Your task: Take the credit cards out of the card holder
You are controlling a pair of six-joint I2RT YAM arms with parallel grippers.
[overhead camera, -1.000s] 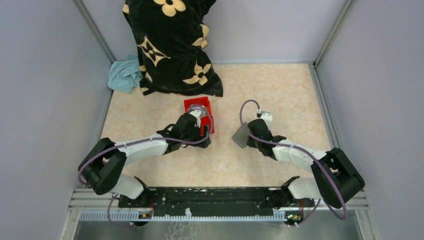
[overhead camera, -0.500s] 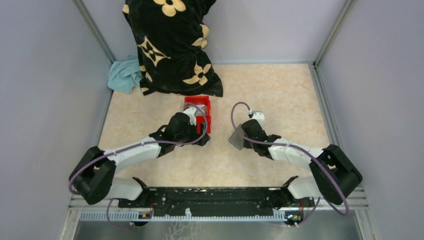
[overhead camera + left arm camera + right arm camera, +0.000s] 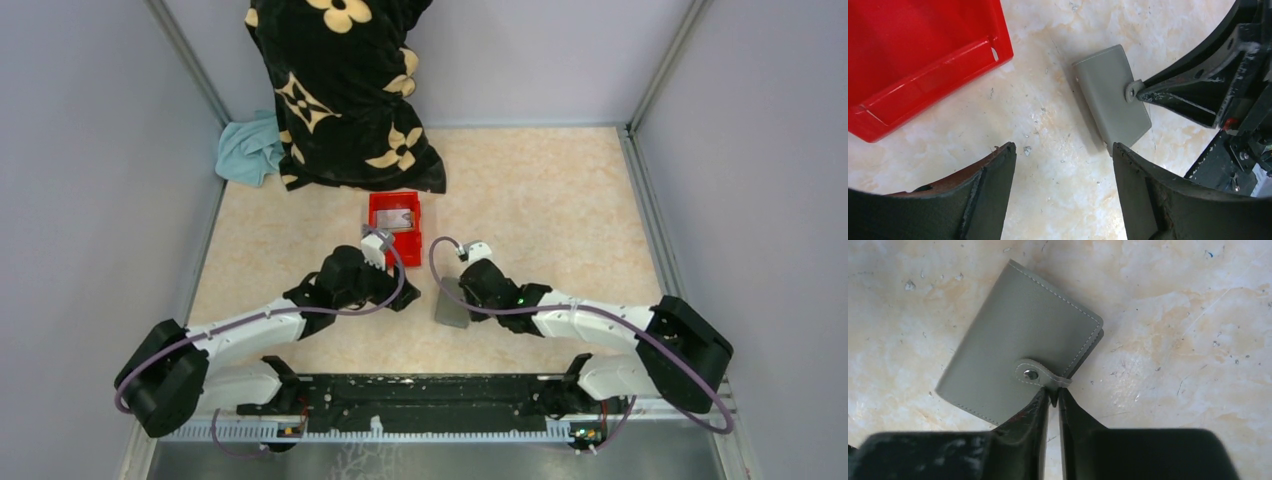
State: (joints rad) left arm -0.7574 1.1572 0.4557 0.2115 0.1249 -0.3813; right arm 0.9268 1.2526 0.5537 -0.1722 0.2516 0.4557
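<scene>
Pinching the card holder (image 3: pixel 1013 340) by its tab (image 3: pixel 1040 376) — right fingers (image 3: pixel 1030 417)

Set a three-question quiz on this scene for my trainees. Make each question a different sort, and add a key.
1. True or false: the card holder is folded shut.
2. What does the right gripper pinch? A) the holder's snap tab; B) a loose card; C) a blue cloth.
3. Fill in the blank: the left gripper, near the red bin, holds nothing and its jaws stand ____.

Key: 1 true; 2 A; 3 open.
</scene>
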